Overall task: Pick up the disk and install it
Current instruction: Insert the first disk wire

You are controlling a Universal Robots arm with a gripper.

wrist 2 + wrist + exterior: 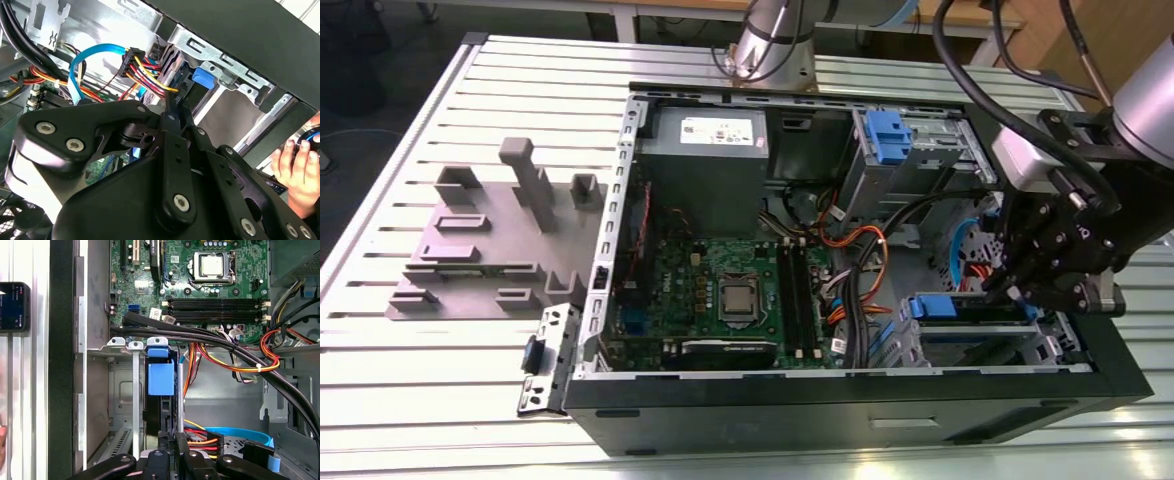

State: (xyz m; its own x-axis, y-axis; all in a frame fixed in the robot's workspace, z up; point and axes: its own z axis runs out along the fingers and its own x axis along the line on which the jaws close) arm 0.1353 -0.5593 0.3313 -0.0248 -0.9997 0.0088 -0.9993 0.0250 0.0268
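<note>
The disk (161,407) stands on edge in a slot of the drive cage (117,390) at the case's front corner, its blue rail and tab (161,379) facing up. That blue tab also shows in the exterior view (937,306) and in the second wrist view (202,77). My black gripper (1003,292) hangs over this cage on the exterior view's right. Its two fingers (172,112) lie close together, nearly shut, with their tips at the disk's near end (171,439). They grip the disk there.
The open computer case (854,400) lies on a slatted metal table (440,400). Black and coloured cables (225,347) cross beside the cage. A grey slotted holder block (480,250) stands on the exterior view's left. A person's hand (295,165) is outside the case.
</note>
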